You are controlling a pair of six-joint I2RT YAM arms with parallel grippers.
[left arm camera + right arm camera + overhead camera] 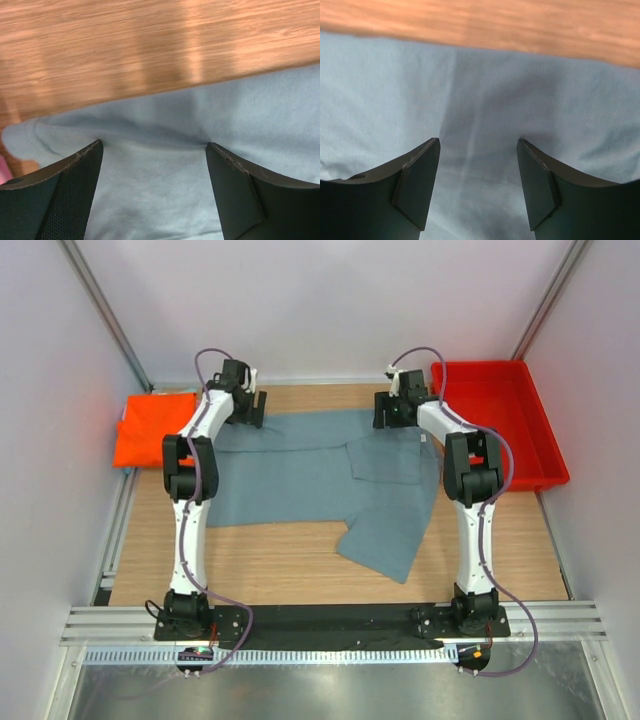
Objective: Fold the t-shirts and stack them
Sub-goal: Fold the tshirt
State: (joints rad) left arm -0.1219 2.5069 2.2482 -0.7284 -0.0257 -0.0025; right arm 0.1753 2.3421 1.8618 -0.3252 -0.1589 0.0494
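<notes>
Top external view shows a large dusty grey-blue cotton t-shirt (pixel 300 480) spread over the middle of the light wooden table (pixel 280 575), its right side lying in overlapping flaps. The left gripper (pixel 245 405) and right gripper (pixel 398 405) are both down at the shirt's far edge, one near each far corner. Each wrist view shows black fingers splayed wide with bare cloth between them, nothing pinched, and creases in the cloth between the left tips. A bright orange cloth t-shirt (pixel 145 430) lies folded at the far left, and a red plastic bin (pixel 495 430) sits far right.
</notes>
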